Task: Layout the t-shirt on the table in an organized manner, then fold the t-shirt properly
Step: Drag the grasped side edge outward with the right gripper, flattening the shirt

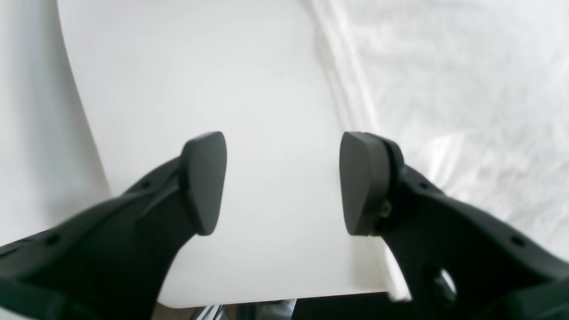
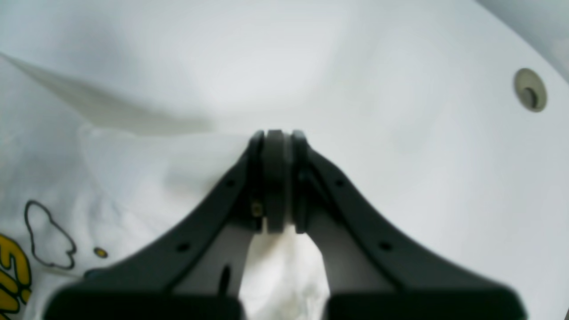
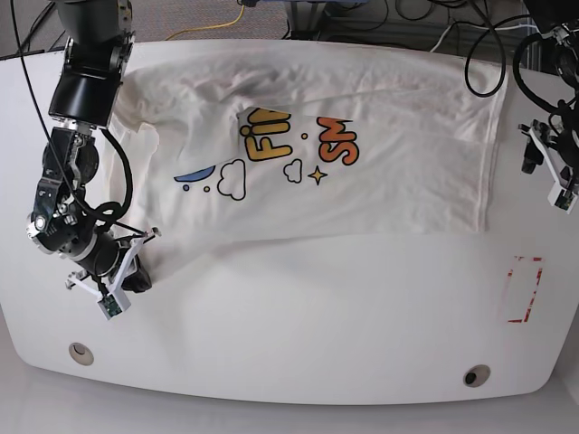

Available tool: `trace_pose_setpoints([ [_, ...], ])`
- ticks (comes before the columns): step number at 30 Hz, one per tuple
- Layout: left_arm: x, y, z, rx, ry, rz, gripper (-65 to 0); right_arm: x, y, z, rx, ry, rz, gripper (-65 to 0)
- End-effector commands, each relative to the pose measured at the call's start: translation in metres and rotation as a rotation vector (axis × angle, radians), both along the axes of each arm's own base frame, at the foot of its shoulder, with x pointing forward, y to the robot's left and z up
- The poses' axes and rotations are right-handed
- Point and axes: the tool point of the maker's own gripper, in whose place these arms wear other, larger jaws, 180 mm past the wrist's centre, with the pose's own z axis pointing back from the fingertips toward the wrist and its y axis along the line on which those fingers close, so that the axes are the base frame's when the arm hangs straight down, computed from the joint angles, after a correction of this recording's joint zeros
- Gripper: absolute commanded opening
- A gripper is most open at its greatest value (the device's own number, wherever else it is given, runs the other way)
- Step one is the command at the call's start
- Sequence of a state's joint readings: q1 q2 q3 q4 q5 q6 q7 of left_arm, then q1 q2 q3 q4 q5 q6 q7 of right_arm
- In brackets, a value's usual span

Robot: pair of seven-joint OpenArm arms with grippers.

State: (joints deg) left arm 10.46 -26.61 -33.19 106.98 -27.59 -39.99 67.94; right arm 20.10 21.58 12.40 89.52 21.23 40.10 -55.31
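The white t-shirt (image 3: pixel 362 181) lies spread over the back half of the table (image 3: pixel 298 316), with its blue, yellow and orange print (image 3: pixel 271 149) facing up. My right gripper (image 3: pixel 138 274) is at the shirt's near left corner. In the right wrist view its jaws (image 2: pixel 276 138) are pressed together on the t-shirt (image 2: pixel 133 178), and white cloth bunches behind the pads. My left gripper (image 3: pixel 545 172) hovers by the table's right edge, just off the shirt. It stands open (image 1: pixel 283 182) over bare table (image 1: pixel 200 89), with the t-shirt (image 1: pixel 466 89) beside its right finger.
A red tape rectangle (image 3: pixel 525 289) marks the table's right front. Two round grommet holes (image 3: pixel 80 351) (image 3: pixel 476 374) sit near the front edge, and one grommet hole (image 2: pixel 530 90) shows in the right wrist view. Cables (image 3: pixel 362 18) run behind the table.
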Motion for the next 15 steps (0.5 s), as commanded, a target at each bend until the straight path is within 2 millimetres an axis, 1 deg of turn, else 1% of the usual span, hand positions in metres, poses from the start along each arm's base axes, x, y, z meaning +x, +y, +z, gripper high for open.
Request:
trace_pose_setpoints([
  [1,0.006,0.004,0.013,0.020,-0.036,-0.010,-27.5,0.011,-0.001,0.026,0.012,-0.076,0.004,-64.2],
  [3,0.006,0.003,0.012,0.018,-0.034,-0.011,-27.5,0.011,-0.001,0.025,0.011,-0.075,0.007,-63.1],
  [4,0.006,0.002,0.012,0.018,-0.033,-0.012,-27.5,0.011,0.000,0.025,0.010,-0.074,0.008,-61.2],
  [6,0.006,-0.001,0.010,0.016,-0.027,-0.023,-27.5,0.009,0.000,0.023,0.011,-0.069,0.008,-52.3],
  [7,0.007,-0.002,0.009,0.015,-0.024,-0.028,-27.5,0.009,-0.001,0.022,0.010,-0.068,0.006,-46.3],
  [8,0.007,-0.004,0.008,0.014,-0.022,-0.032,-27.5,0.008,-0.001,0.021,0.012,-0.066,0.004,-38.2],
  [9,0.007,-0.004,0.008,0.014,-0.022,-0.032,-27.5,0.007,-0.001,0.019,0.012,-0.062,0.004,-33.9],
  [11,0.007,-0.004,0.008,0.014,-0.022,-0.032,-27.6,0.002,-0.001,0.011,0.011,-0.044,0.005,-17.1],
  [12,0.007,-0.004,0.008,0.014,-0.022,-0.032,-27.6,0.000,0.000,0.009,0.011,-0.039,0.006,-11.1],
  [13,0.007,-0.004,0.008,0.014,-0.022,-0.032,-27.6,-0.001,0.000,0.008,0.011,-0.036,0.006,-3.3],
  [14,0.007,-0.004,0.008,0.014,-0.022,-0.032,-27.6,-0.001,0.000,0.008,0.011,-0.036,0.006,0.0],
  [15,0.007,-0.004,0.008,0.014,-0.022,-0.032,-27.6,-0.001,-0.001,0.008,0.009,-0.035,0.005,0.0],
])
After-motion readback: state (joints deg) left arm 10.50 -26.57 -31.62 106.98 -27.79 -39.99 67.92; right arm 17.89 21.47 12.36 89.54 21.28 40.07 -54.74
